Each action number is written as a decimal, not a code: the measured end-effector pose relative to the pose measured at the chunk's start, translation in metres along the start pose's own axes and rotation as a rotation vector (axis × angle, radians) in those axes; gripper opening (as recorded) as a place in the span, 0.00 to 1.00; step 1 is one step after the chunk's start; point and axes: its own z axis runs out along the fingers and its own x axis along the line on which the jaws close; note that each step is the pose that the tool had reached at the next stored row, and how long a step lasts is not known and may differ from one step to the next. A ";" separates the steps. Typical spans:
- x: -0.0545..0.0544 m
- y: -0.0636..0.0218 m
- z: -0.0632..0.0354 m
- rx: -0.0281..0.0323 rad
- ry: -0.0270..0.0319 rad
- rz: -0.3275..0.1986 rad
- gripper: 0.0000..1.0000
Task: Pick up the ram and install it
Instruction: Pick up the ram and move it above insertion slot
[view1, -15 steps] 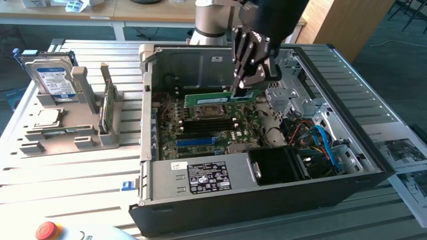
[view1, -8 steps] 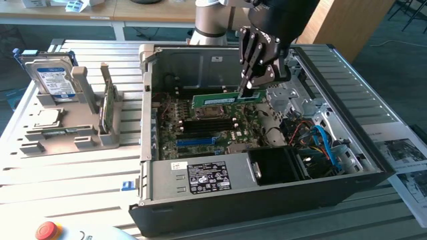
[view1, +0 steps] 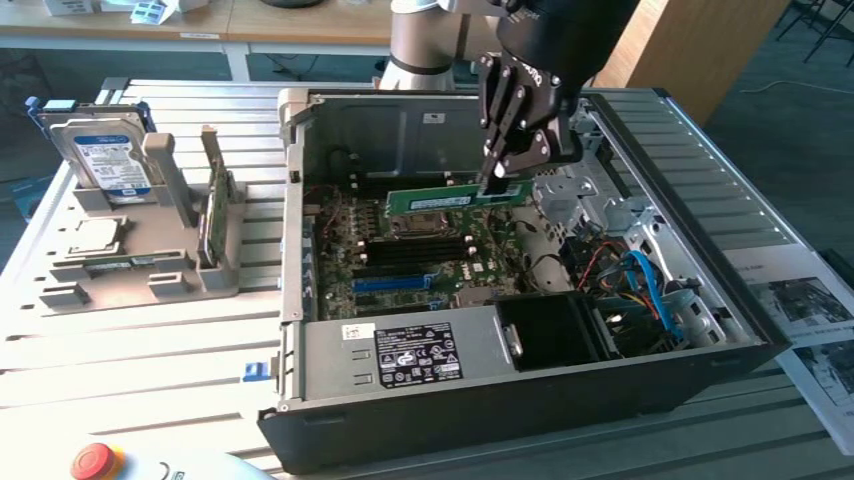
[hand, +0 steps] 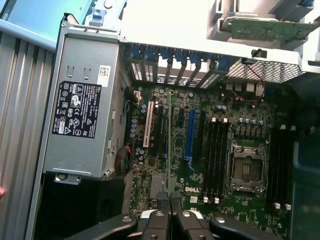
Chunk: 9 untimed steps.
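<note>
Ram (view1: 441, 199) held level above the motherboard (view1: 414, 265) inside the open case (view1: 534, 400).
From the exterior view's left I see a drive (view1: 107, 160) in its rack (view1: 134, 270), then my gripper (view1: 497, 186) clenched on the ram's end nearer the exterior view's right.

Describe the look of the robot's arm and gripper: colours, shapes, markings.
The arm is a silver-grey round tube. The gripper is black, built from flat linked bars, with small white lettering on its body. In the wrist view its fingers are black with round silver screws.
</note>
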 end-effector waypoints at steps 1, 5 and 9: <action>0.000 0.0000 -0.0001 0.0028 0.0007 0.000 0.12; -0.001 0.0000 0.0000 0.0147 0.0025 0.000 0.12; -0.001 -0.0001 0.0000 0.0224 0.0039 0.000 0.12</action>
